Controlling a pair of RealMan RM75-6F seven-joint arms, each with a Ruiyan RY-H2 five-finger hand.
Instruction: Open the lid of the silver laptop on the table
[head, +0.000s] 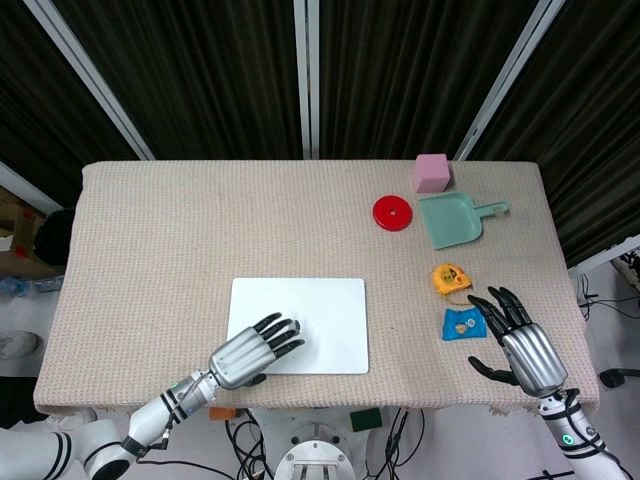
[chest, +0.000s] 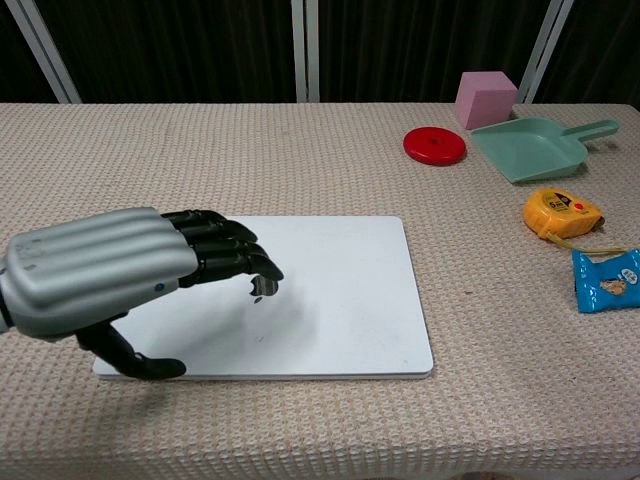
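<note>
flat silver laptop (head: 300, 323), lid closed, front-centre of the beige woven-cloth table (head: 200, 230) | left hand (head: 250, 352) above its front-left corner, fingers apart, holding nothing | right hand (head: 520, 340) well apart, fingers spread, empty

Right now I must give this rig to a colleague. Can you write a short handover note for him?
Left hand: over the near left part of the closed silver laptop, fingers extended, thumb at the near edge, holding nothing.
Right hand: open, by the blue packet, away from the laptop.
Done: nothing, the lid is shut flat.
Left: grip the lid's edge and lift it.
</note>
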